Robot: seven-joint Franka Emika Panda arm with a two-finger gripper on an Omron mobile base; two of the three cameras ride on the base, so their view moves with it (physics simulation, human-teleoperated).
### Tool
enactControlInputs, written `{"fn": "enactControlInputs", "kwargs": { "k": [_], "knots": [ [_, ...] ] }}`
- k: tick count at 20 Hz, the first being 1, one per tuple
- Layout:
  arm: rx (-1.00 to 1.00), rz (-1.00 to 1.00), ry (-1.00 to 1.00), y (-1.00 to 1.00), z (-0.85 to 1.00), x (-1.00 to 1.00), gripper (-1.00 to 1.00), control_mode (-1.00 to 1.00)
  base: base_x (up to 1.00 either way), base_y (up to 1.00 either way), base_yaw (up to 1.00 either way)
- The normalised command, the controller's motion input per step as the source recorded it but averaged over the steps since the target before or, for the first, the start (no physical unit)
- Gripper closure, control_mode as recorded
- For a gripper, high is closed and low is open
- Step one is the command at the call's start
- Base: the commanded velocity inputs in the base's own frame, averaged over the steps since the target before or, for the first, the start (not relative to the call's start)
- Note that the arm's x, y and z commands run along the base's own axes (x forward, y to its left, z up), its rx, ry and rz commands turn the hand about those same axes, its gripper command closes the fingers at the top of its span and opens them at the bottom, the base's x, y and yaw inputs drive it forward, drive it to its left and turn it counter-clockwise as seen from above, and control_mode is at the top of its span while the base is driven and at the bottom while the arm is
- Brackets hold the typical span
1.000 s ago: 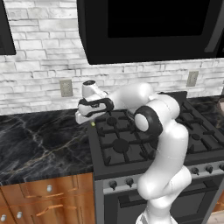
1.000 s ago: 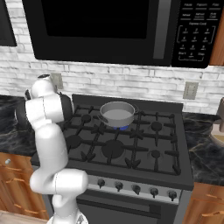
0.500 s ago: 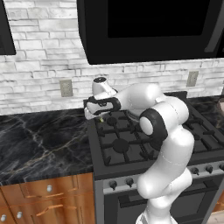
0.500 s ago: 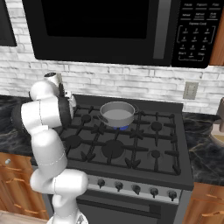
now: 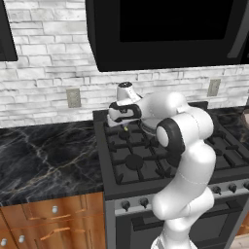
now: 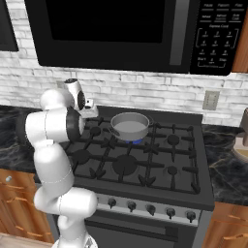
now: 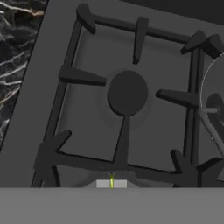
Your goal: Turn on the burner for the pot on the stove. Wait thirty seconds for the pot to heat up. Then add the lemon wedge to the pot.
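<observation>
My gripper (image 5: 125,127) hangs over the back left of the black stove (image 5: 138,182), shut on the tiny yellow-green lemon wedge (image 5: 126,129). In the hand view the lemon wedge (image 7: 112,181) shows as a thin yellow sliver pinched in the gripper (image 7: 112,184), above an unlit burner cap (image 7: 127,92). The grey pot (image 6: 130,125) sits on the back centre of the stove (image 6: 145,167), over the burner (image 6: 136,141) with its blue glow. The pot's rim (image 7: 209,98) and short handle lie at the right edge of the hand view, to the gripper's right.
A black marble counter (image 5: 44,155) runs left of the stove. A black microwave (image 6: 111,29) hangs above the stove. Small dark knobs (image 6: 150,209) line the stove's front. Something pale stands on the right counter (image 6: 241,145).
The arm has swung right, from the edge of the counter to above the stove's back left burner, with the lemon wedge still pinched. The pot has not moved.
</observation>
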Motion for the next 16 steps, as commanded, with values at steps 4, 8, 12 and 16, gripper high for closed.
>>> {"fn": "enactControlInputs", "kwargs": {
  "k": [4, 8, 12, 16],
  "knots": [
    [0.0, -0.08, -0.04, -0.66, 0.0, 0.27, 1.0, -1.0, 0.0, 0.0, 0.0],
    [0.0, -0.07, -0.06, -0.64, 0.05, 0.27, 1.0, -1.0, 0.0, 0.0, 0.0],
    [0.0, -0.05, -0.09, -0.65, 0.2, 0.42, 1.0, -1.0, 0.0, 0.0, 0.0],
    [0.0, -0.05, -0.05, -0.67, 0.02, 0.36, 1.0, -1.0, 0.0, 0.0, 0.0]
  ]
}}
